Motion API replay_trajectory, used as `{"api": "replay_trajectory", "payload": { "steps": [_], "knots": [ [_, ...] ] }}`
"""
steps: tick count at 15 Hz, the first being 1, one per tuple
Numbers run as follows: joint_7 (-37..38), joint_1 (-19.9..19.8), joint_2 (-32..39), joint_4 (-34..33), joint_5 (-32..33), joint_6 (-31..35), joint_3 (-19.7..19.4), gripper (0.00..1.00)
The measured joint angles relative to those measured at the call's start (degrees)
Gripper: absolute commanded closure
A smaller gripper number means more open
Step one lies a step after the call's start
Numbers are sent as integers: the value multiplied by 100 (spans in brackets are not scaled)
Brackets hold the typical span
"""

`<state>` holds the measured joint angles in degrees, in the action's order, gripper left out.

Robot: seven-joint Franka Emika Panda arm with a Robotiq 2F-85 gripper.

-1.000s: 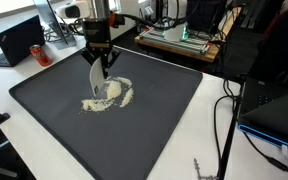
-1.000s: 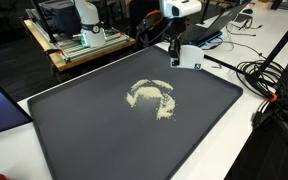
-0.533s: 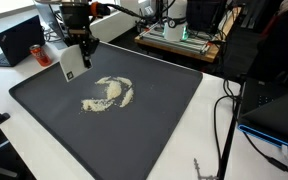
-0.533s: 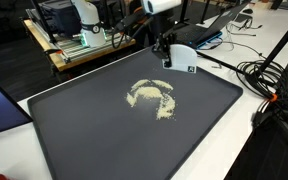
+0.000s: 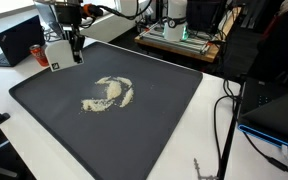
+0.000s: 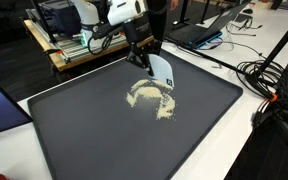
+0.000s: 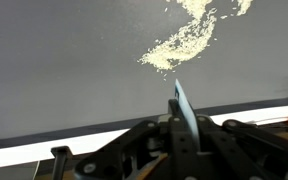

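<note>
- A Panda arm's claw (image 5: 75, 50) is clamped shut on a flat white card (image 5: 56, 53), holding it well above the far side of a dark mat (image 5: 134, 140) spread over a white desk (image 5: 214, 130).
- The card hangs tilted, with one edge pinched between the claw's fingers. The broad face is left free, a grip that looks suited to using it as a scraper blade.
- In the wrist view the card (image 7: 180, 108) shows edge-on as a thin sliver rising between the closed jaws, pointing toward the grains.
- Pale grains (image 5: 109, 93) lie in a loose curved heap near the mat's middle, well apart from the card; in an exterior view the card (image 6: 161, 70) sits closer to the pile (image 6: 154, 97) but does not appear to touch it.
- No bowl or cup is in sight. The mat alone carries the grains, and its edge seems to keep them off the desk.
- A laptop (image 5: 19, 40) and cables (image 5: 224, 115) ring the work area.
</note>
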<state>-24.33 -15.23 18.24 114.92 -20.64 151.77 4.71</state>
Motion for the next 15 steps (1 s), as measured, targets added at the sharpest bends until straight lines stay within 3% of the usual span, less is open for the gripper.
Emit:
{"api": "replay_trajectory", "payload": {
  "steps": [5,15],
  "knots": [
    [52,-35,1,5,-238,-55,-2,99],
    [70,-636,348,41,-2459,-227,-47,99]
  ]
}}
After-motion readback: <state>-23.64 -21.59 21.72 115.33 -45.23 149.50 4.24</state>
